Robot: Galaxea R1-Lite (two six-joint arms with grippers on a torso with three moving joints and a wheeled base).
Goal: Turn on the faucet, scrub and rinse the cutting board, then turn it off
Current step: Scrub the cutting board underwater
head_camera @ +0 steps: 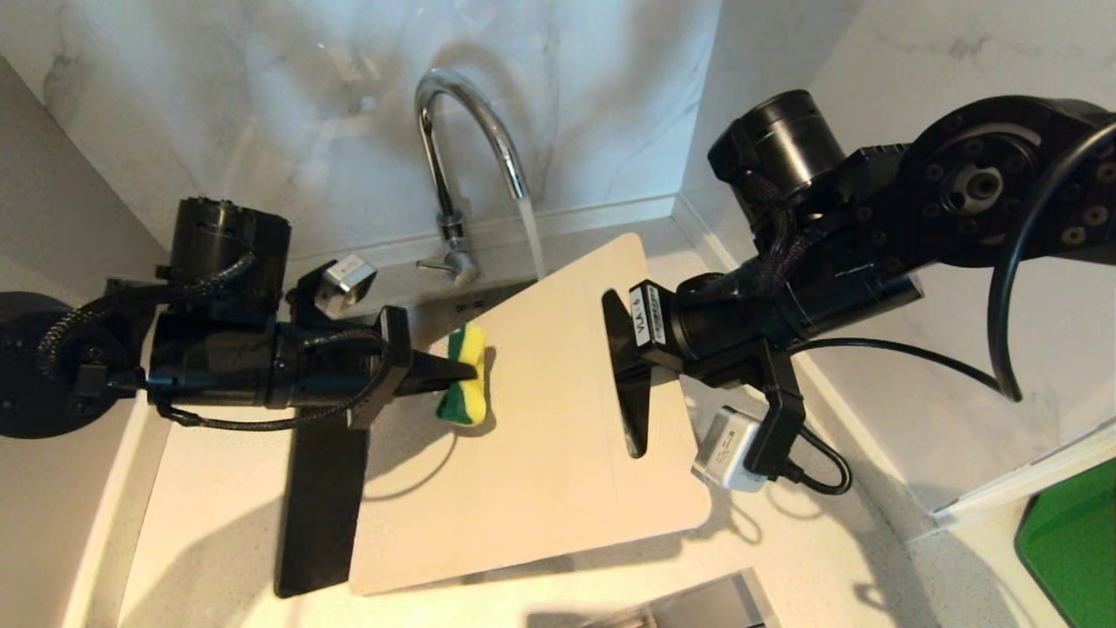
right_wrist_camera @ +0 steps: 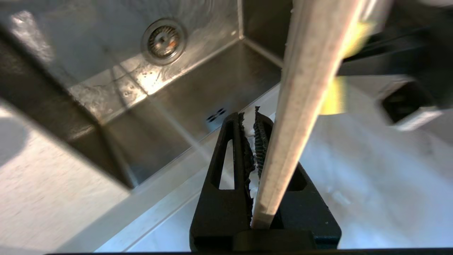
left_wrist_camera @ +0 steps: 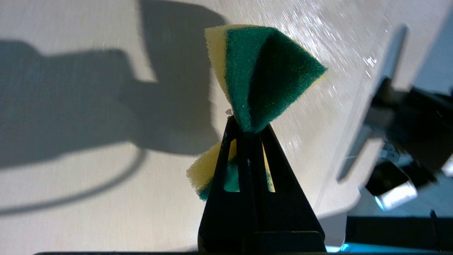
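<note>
Water runs from the spout of the chrome faucet (head_camera: 453, 96); its thin side lever (head_camera: 433, 264) sticks out at the base. Below the stream, the cream cutting board (head_camera: 540, 436) is held tilted over the sink. My right gripper (head_camera: 629, 375) is shut on the board's slotted short end, and the board's edge (right_wrist_camera: 300, 88) runs up between its jaws (right_wrist_camera: 252, 118). My left gripper (head_camera: 466, 373) is shut on a yellow and green sponge (head_camera: 471, 344), pinched at its middle (left_wrist_camera: 262, 74) and held against the board's face (left_wrist_camera: 88, 198) near the left edge.
A stainless sink (right_wrist_camera: 219, 81) with a round drain (right_wrist_camera: 163, 40) lies under the board. Pale speckled counter (head_camera: 872, 541) surrounds it, with marble walls behind and to the right. A bright green flat object (head_camera: 1068, 541) sits at the far right.
</note>
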